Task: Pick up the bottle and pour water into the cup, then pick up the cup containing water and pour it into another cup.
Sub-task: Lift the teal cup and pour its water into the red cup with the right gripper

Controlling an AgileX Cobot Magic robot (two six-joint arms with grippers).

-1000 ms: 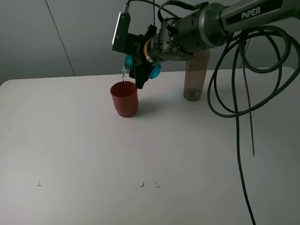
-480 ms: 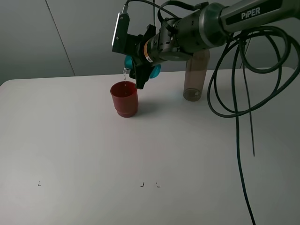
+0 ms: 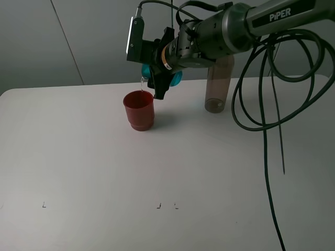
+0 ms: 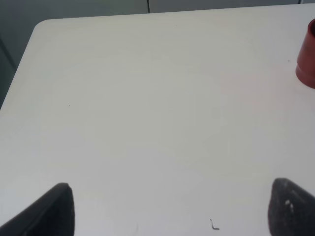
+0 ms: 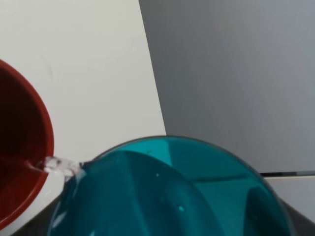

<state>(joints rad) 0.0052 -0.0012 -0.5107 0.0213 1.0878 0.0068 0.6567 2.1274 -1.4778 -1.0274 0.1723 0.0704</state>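
Observation:
My right gripper (image 3: 158, 78) is shut on the teal cup (image 3: 176, 78), which it holds tipped over above the red cup (image 3: 140, 110). A thin stream of water (image 3: 141, 82) falls from the teal rim into the red cup. In the right wrist view the teal cup (image 5: 167, 191) fills the lower frame, and water (image 5: 59, 165) runs off its lip into the red cup (image 5: 19, 162). The grey-brown bottle (image 3: 217, 86) stands upright on the table behind the right arm. My left gripper (image 4: 172, 211) is open over bare table, with the red cup (image 4: 307, 56) at that view's edge.
The white table (image 3: 167, 172) carries small black marks (image 3: 158, 206) near its front. Black cables (image 3: 261, 104) loop down from the right arm over the table's right side. A grey wall stands behind the table.
My right gripper and the tipped teal cup have shifted slightly above the red cup. Water keeps falling into it. The bottle and red cup have not moved.

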